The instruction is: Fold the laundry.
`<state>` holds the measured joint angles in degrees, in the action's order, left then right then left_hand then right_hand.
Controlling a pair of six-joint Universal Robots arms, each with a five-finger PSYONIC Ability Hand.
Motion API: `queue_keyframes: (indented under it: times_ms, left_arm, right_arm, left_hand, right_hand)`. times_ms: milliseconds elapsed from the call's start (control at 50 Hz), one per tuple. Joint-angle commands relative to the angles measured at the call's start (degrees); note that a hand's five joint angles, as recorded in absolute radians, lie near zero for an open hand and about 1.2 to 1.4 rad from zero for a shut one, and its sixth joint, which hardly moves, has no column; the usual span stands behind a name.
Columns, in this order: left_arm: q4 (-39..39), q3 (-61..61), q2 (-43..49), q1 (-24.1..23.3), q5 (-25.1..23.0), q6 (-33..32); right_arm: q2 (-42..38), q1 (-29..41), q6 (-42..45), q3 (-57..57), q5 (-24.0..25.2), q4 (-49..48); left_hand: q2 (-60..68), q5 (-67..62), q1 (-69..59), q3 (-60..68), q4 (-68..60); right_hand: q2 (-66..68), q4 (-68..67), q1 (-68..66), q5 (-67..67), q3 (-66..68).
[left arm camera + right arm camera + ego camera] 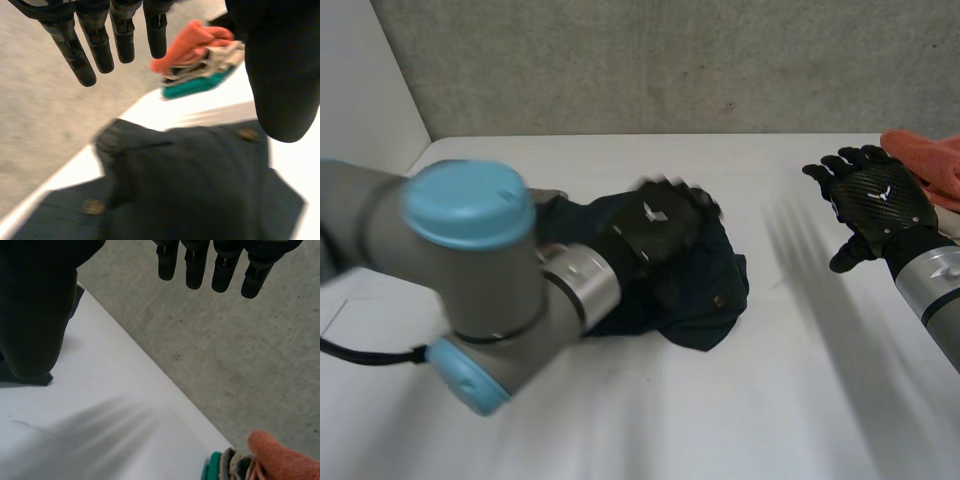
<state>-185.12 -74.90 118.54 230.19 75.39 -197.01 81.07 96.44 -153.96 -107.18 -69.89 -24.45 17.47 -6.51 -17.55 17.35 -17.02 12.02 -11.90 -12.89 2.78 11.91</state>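
You are working on the white table (650, 400), and everything below is placed from the dark garment (705, 300) lying crumpled near its middle. The left arm (470, 270) reaches in from the garment's near left. Well off to the garment's far right, at the table's edge, sits a stack of folded cloths (200, 65): orange on top, pale grey under it, teal at the bottom.

Your left hand (660, 225) is over the garment's upper middle with its fingers (97, 45) straight and spread, gripping nothing. That hand is blurred from above, so whether the palm touches the cloth is unclear. Your right hand (875, 200) is raised well to the garment's right, just short of the stack, its fingers (220, 270) straight too and empty.

This looks like the start of folding this piece: it is bunched, with a small brass-coloured button (718, 300) showing on its right side. Next you likely need to find an edge or corner, pinch it, bring the right hand across, and spread the garment flat.
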Motion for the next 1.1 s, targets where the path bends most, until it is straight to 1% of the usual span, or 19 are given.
queue_keyframes:
  times_ms: [20,120,240,300,420,480,540,560,580,620,640,660,680,720,780,860,920,980,1100]
  left_arm:
    - [-1.8,-3.6,-11.6,8.3,4.8,-0.4]
    - [-1.4,-3.8,-11.3,15.0,4.3,-0.5]
    - [-1.4,-2.7,-5.0,21.9,2.7,-2.8]
    - [-0.9,0.4,0.5,24.9,-0.9,-6.2]
    - [2.4,9.0,12.8,26.4,-10.5,-12.9]
    - [4.5,13.1,17.2,26.4,-11.3,-13.9]
    - [7.4,17.1,21.8,26.0,-11.5,-14.3]
    - [8.0,17.9,22.7,25.7,-11.6,-14.3]
    - [9.1,18.9,23.8,25.3,-11.8,-14.3]
    - [9.9,19.3,24.2,25.0,-11.8,-14.2]
    - [9.9,19.3,24.2,24.7,-11.7,-14.1]
    - [9.7,19.3,24.1,23.9,-11.1,-13.8]
    - [9.7,19.3,23.8,23.3,-11.0,-13.6]
    - [9.8,19.2,22.4,22.2,-10.4,-13.1]
    - [10.4,16.6,15.6,20.5,-8.0,-11.5]
    - [10.2,9.4,6.0,17.0,-4.4,-6.4]
    - [9.1,4.8,-0.8,12.0,-1.8,-1.7]
    - [5.8,0.7,-4.5,6.3,1.9,2.1]
    - [-2.2,-2.5,-1.9,-5.4,9.4,4.5]
  right_arm:
    - [-0.2,2.4,-1.8,6.9,-1.0,15.0]
    - [-1.0,8.7,-4.9,13.0,-2.3,25.1]
    - [-4.4,14.1,-5.8,15.9,-3.8,28.2]
    - [-6.3,19.0,-5.8,17.2,-5.6,26.6]
    - [-14.8,26.4,-4.5,19.5,-13.2,17.3]
    - [-18.9,27.3,-3.0,20.2,-16.8,12.7]
    - [-21.9,27.7,-1.0,20.8,-17.8,10.0]
    - [-24.1,27.7,0.7,21.3,-18.2,8.6]
    - [-25.2,27.7,1.5,21.8,-18.3,8.1]
    - [-27.2,27.7,3.2,22.9,-18.5,7.8]
    - [-28.8,27.7,4.4,24.5,-18.9,7.8]
    - [-29.1,27.7,4.7,25.3,-19.0,7.8]
    - [-29.4,27.6,4.8,26.0,-19.2,7.9]
    - [-29.0,27.0,4.9,27.2,-19.5,8.0]
    - [-27.4,26.0,5.2,27.6,-19.9,7.1]
    - [-22.6,19.5,5.3,28.8,-19.6,3.9]
    - [-21.5,16.4,5.3,30.7,-18.4,-1.0]
    - [-24.3,15.7,5.3,33.7,-15.8,-7.1]
    - [-31.1,12.0,4.6,36.2,-8.5,-17.1]
  left_hand:
    - [-3.4,2.4,3.5,-3.2,2.9]
    - [-3.6,2.6,3.6,-3.4,3.1]
    - [-3.2,2.3,3.3,-3.1,2.8]
    - [-3.4,2.4,3.5,-3.3,2.9]
    - [-3.6,2.6,3.6,-3.4,3.1]
    - [-3.4,2.4,3.5,-3.3,2.9]
    - [-1.5,0.6,1.6,-1.4,1.1]
    - [0.5,-1.4,-0.4,0.6,-0.9]
    - [13.3,-14.3,-13.2,13.4,-13.8]
    - [36.7,-37.7,-36.6,36.8,-37.1]
    - [50.6,-51.6,-50.6,50.8,-51.1]
    - [62.4,-63.4,-62.3,62.5,-62.9]
    - [62.5,-63.5,-62.4,62.7,-63.0]
    - [62.5,-63.5,-62.4,62.7,-63.0]
    - [62.5,-63.5,-62.4,62.7,-63.0]
    - [62.5,-63.5,-62.4,62.7,-63.0]
    - [62.5,-63.5,-62.4,62.7,-63.0]
    - [62.5,-63.5,-62.4,62.7,-63.0]
    - [62.5,-63.5,-62.4,62.7,-63.0]
  right_hand:
    - [-2.0,1.9,2.9,-2.8,-1.9]
    - [-2.0,1.9,2.9,-2.8,-1.9]
    - [-2.0,1.9,2.9,-2.8,-1.9]
    - [-2.0,1.9,2.9,-2.8,-1.9]
    - [-2.0,1.9,2.9,-2.8,-1.9]
    - [-2.0,1.9,2.9,-2.8,-1.9]
    - [-2.0,1.9,2.9,-2.8,-1.9]
    - [-2.0,1.9,2.9,-2.8,-1.9]
    - [-1.6,1.5,2.5,-2.4,-1.5]
    - [9.8,-9.9,-8.9,9.0,9.9]
    - [37.5,-37.6,-36.6,36.7,37.6]
    - [55.2,-55.4,-54.4,54.5,55.4]
    - [67.9,-68.0,-67.0,67.1,68.0]
    - [68.0,-68.1,-67.1,67.2,68.1]
    - [68.0,-68.1,-67.1,67.2,68.1]
    - [68.0,-68.1,-67.1,67.2,68.1]
    - [68.0,-68.1,-67.1,67.2,68.1]
    - [68.0,-68.1,-67.1,67.2,68.1]
    - [68.0,-68.1,-67.1,67.2,68.1]
